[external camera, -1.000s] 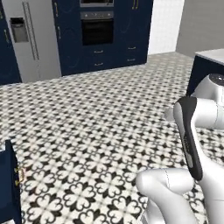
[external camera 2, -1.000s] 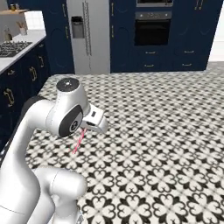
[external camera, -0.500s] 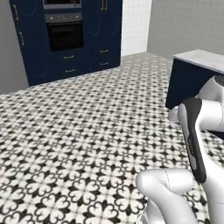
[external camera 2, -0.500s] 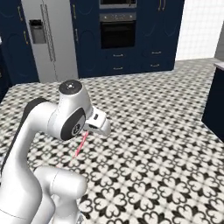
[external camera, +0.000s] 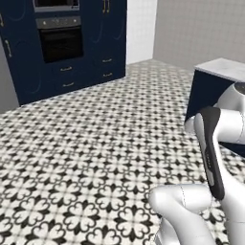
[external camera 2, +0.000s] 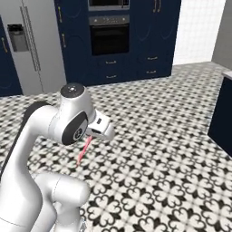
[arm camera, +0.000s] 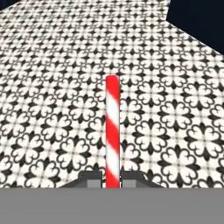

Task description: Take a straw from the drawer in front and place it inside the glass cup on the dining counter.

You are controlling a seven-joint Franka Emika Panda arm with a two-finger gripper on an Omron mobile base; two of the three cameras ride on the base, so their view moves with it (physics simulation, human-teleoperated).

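- The straw (arm camera: 112,131) is red with pale candy-cane stripes, and in the hand view it runs straight up from between the two dark finger tips, out over the patterned floor.
- The gripper (arm camera: 112,178) is closed around the straw's lower end, one tip on each side (a thin gap showing between each tip and the straw).
- From the right base view the straw (external camera 2: 84,151) pokes down and to the left out of the hand, hanging in the air well above the tiles.
- The white arm (external camera 2: 68,124) is folded up close to its own base, elbow high.
- Under everything is the black-and-white floral tile floor (external camera: 86,158).
- Over on the right of the left base view there's the dining counter (external camera: 224,70), pale marble top on a navy base (just a corner of it showing).
- Far wall: a built-in black oven (external camera 2: 109,39) set in tall navy cabinets (external camera 2: 158,36), with small brass-handled drawers below it.
- A stainless fridge (external camera 2: 29,45) stands left of the oven.
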